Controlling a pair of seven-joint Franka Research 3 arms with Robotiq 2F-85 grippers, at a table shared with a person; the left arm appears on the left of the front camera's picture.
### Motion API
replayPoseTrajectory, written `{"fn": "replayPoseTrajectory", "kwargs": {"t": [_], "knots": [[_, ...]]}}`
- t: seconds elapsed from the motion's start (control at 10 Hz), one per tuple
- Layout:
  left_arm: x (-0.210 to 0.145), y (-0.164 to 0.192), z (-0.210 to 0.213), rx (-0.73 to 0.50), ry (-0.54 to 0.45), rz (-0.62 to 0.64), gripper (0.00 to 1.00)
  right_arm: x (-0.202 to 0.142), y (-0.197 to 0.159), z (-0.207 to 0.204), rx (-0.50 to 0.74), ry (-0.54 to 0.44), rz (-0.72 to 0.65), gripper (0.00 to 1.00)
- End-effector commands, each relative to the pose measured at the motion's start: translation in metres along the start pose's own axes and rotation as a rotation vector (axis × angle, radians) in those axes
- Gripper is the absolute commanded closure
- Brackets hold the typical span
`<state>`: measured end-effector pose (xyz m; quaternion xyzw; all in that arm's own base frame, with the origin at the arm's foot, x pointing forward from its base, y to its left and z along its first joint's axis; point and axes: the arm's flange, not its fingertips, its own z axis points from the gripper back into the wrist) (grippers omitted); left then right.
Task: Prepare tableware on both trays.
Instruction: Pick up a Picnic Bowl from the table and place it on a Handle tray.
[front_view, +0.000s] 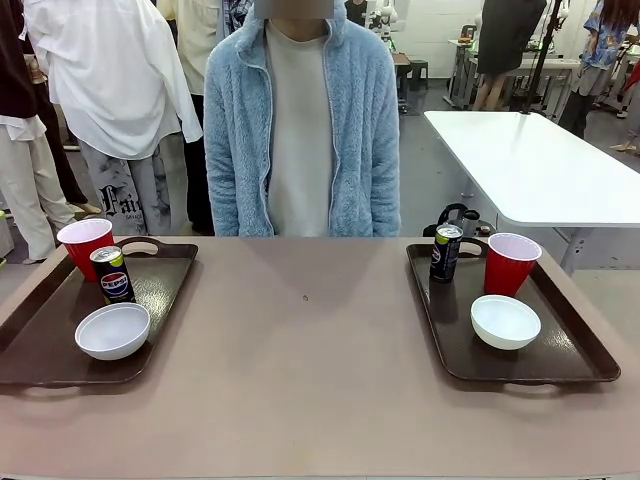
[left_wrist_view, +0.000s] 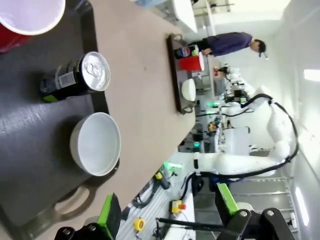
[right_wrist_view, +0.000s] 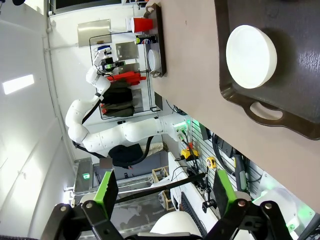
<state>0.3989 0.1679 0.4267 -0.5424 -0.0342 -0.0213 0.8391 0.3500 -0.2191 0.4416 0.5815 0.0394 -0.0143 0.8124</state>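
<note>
Behind the table (front_view: 310, 380) stands a person (front_view: 302, 130), nothing between.

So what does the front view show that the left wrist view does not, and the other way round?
Only the front view shows the person in a light blue fleece jacket standing at the far side of the table.

Only the left wrist view shows the open left gripper and the other white robot arm beyond the table edge.

Both show the left tray with its red cup, black can and white bowl, and the right tray with the same three things.
</note>
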Motion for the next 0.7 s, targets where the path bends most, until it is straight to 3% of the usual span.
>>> {"fn": "replayPoseTrajectory", "kwargs": {"t": [0.0,0.6], "knots": [[0.0007,0.0059,0.0042,-0.034,0.004,0.000,0.00,-0.0015,0.0008,-0.0005,-0.014,0.004,0.002,0.00],[0.0007,0.0059,0.0042,-0.034,0.004,0.000,0.00,-0.0015,0.0008,-0.0005,-0.014,0.004,0.002,0.00]]}}
